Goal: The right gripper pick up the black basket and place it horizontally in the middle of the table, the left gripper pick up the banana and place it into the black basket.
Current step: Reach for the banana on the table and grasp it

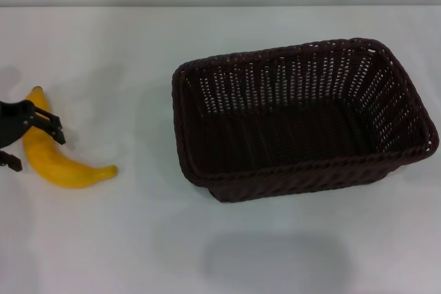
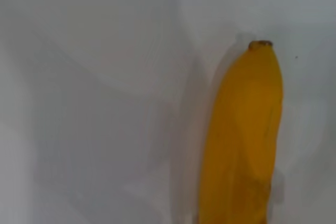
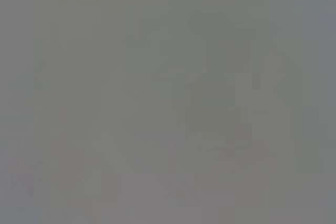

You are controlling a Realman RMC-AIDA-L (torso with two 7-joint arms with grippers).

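Observation:
The black basket [image 1: 303, 118] stands upright with its long side across the white table [image 1: 103, 239], right of the middle, and it is empty. The yellow banana [image 1: 58, 164] lies on the table at the far left, apart from the basket. It also shows in the left wrist view [image 2: 241, 140], lying on the white surface. My left gripper [image 1: 38, 151] is at the left edge, low over the banana's upper half. Its black fingers [image 1: 52, 127] are spread, one on each side of the fruit. My right gripper is out of view, and the right wrist view shows only plain grey.
A soft shadow [image 1: 275, 263] lies on the table in front of the basket. The table's far edge [image 1: 220, 6] runs along the top of the head view. Nothing else stands on the table.

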